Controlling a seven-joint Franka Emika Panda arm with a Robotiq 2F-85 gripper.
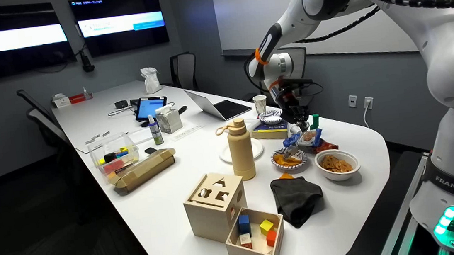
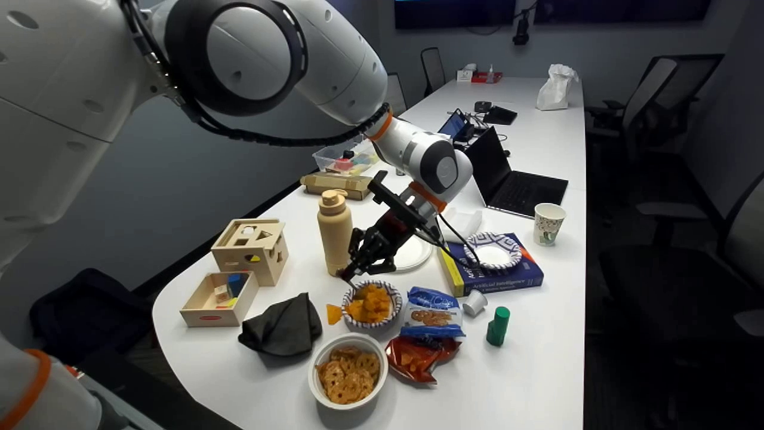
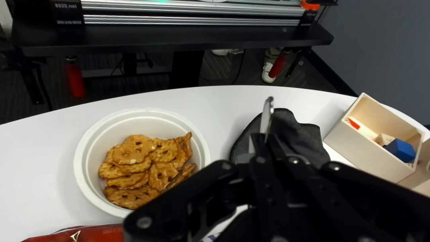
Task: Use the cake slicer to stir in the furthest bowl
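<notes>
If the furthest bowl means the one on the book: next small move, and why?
Probably a slow lift straight up: the gripper holds the cake slicer, which slants into the chip-filled bowl, so moving sideways might catch its rim. The shallow bowl stands raised on the book, so height should help too.

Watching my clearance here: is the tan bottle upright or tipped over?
Upright. In both exterior views the tan bottle stands on its base on the table, cap uppermost.

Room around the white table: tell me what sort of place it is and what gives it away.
Most likely an office meeting room: a long white table, two wall screens and a large whiteboard suggest it.
</notes>
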